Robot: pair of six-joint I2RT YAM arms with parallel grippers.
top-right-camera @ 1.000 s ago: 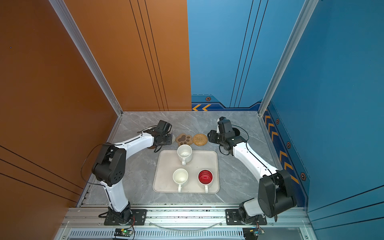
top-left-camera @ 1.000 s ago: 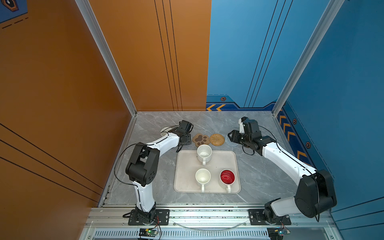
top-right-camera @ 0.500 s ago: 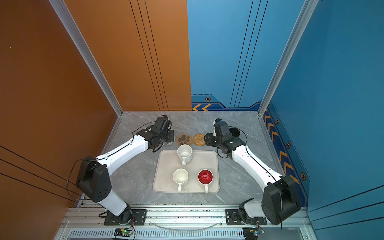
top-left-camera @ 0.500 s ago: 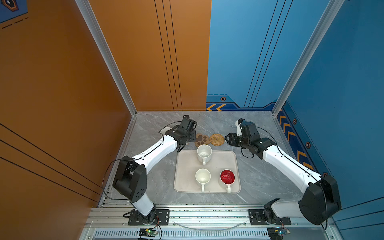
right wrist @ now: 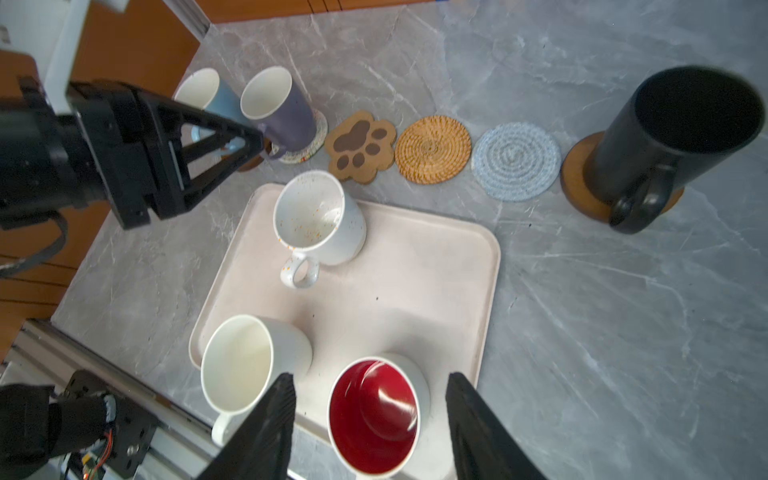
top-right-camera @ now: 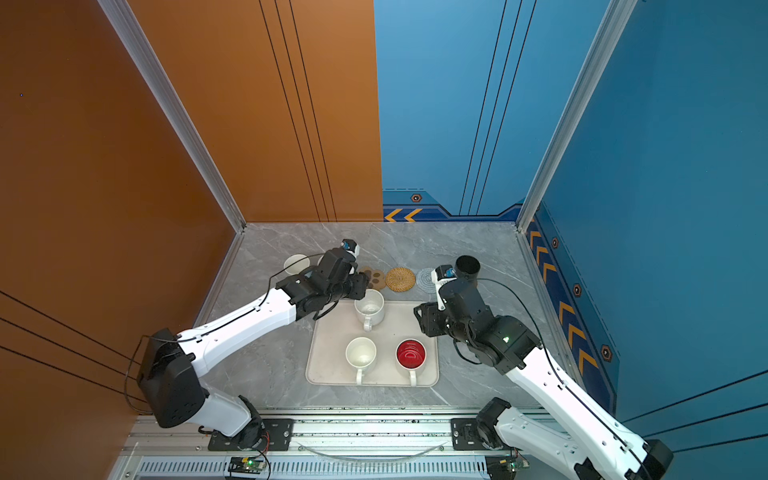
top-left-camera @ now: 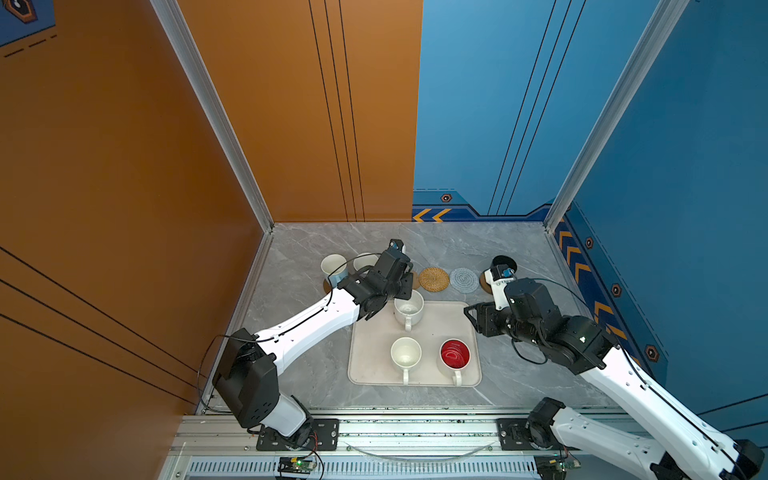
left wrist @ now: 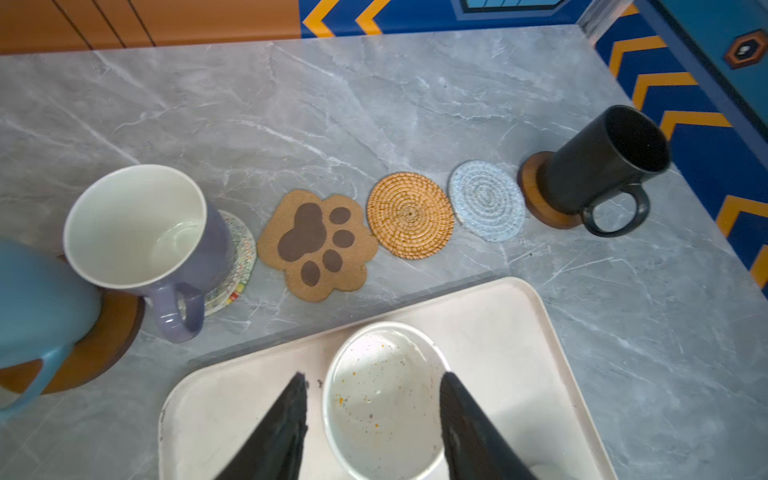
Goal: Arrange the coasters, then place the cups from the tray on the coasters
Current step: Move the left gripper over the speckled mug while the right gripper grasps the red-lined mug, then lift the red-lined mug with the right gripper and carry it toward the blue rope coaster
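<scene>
Six coasters lie in a row behind the cream tray (top-left-camera: 440, 328). A light blue cup (left wrist: 37, 299), a lilac cup (left wrist: 141, 224) and a black cup (left wrist: 602, 162) stand on three of them. The paw coaster (left wrist: 318, 243), the rattan one (left wrist: 409, 215) and the grey-blue one (left wrist: 486, 200) are bare. On the tray stand a speckled white cup (top-left-camera: 409, 309), a plain white cup (top-left-camera: 406, 353) and a red-inside cup (top-left-camera: 455, 355). My left gripper (left wrist: 374, 376) is open above the speckled cup. My right gripper (right wrist: 370, 376) hangs open over the tray's right edge, above the red-inside cup (right wrist: 374, 419).
Orange and blue walls close in the grey marble table (top-left-camera: 519, 374) at the back and sides. An aluminium rail (top-left-camera: 415, 432) with both arm bases runs along the front edge. The left arm's black wrist (right wrist: 124, 153) hangs near the tray's back left corner.
Both arms have drawn up and back from the coaster row toward the tray, the left from the lilac cup. Both grippers have opened wider.
</scene>
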